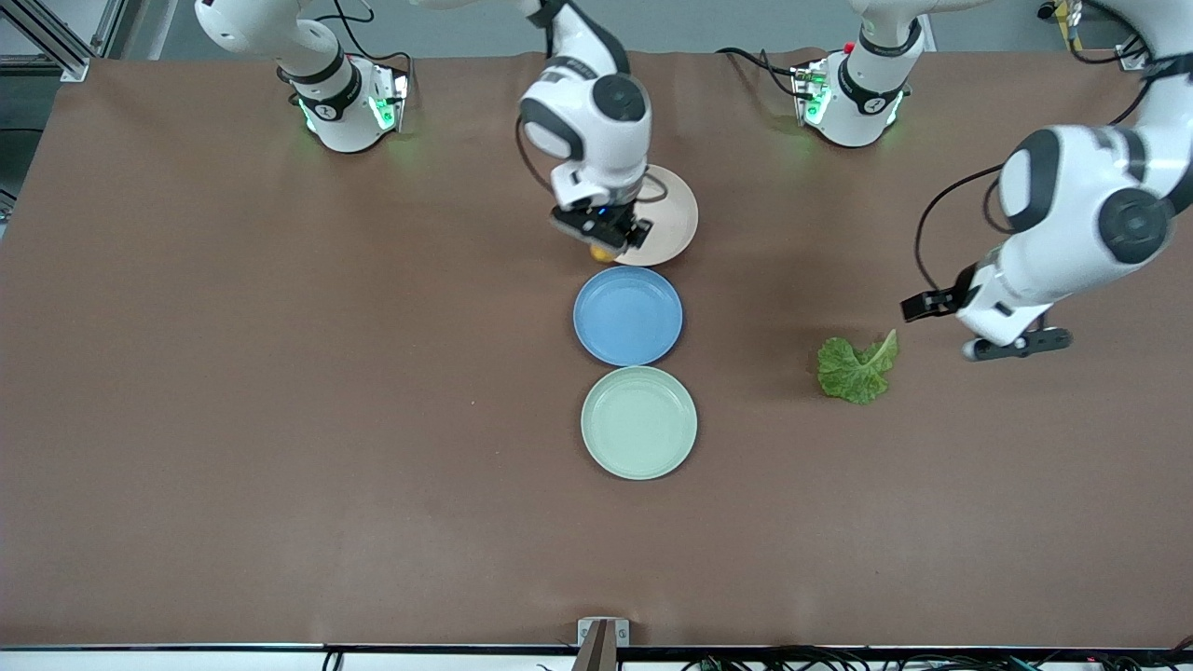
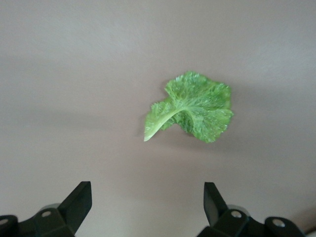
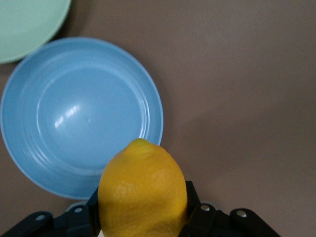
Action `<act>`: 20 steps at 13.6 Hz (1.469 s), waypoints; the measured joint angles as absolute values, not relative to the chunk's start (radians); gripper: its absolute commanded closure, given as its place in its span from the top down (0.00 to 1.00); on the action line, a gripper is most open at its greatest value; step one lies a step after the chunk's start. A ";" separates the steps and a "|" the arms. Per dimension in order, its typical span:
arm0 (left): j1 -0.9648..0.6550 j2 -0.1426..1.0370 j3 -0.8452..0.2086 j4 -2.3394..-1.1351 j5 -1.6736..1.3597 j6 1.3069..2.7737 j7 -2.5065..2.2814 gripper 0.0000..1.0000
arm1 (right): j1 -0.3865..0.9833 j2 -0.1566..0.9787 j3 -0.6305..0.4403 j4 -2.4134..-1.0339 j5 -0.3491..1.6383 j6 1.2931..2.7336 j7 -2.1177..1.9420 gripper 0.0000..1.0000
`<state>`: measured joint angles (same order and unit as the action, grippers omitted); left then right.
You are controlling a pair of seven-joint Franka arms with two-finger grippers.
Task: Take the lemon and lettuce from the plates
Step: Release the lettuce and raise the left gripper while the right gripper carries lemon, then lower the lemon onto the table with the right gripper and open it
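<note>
My right gripper [image 1: 604, 244] is shut on the yellow lemon [image 3: 143, 190] and holds it up over the edge of the beige-cream plate [image 1: 673, 219], beside the blue plate. The lemon shows as a small yellow spot in the front view [image 1: 602, 253]. The mint green plate [image 1: 638, 422] is bare, nearer the front camera. The crinkled green lettuce [image 1: 856, 368] lies flat on the table toward the left arm's end; it also shows in the left wrist view [image 2: 193, 107]. My left gripper [image 1: 1011, 347] is open and empty, up beside the lettuce.
A bare blue plate [image 1: 627, 315] sits between the beige and mint plates; it also fills part of the right wrist view [image 3: 74, 116]. The brown table cloth [image 1: 280, 391] spreads wide on both sides of the plate row.
</note>
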<state>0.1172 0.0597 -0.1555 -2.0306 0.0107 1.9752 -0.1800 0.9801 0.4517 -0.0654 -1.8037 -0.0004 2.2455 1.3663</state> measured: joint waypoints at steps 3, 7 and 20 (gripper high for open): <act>0.123 -0.004 -0.156 -1.934 -0.006 1.877 -0.179 1.00 | 0.792 0.438 -0.067 -1.825 0.000 2.244 1.090 0.00; 0.124 -0.054 -0.155 -1.751 -0.008 1.648 -0.179 1.00 | 0.552 0.414 -0.067 -1.887 0.037 2.246 0.693 0.01; 0.126 -0.044 -0.163 -1.604 -0.009 1.582 -0.113 1.00 | 0.193 0.308 -0.063 -2.247 0.051 2.506 -0.077 0.04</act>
<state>0.1261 -0.0438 -0.1628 -1.6041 -0.0091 1.5824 -0.1127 0.1925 0.3083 -0.0631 -2.2471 0.0508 2.5063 -0.0769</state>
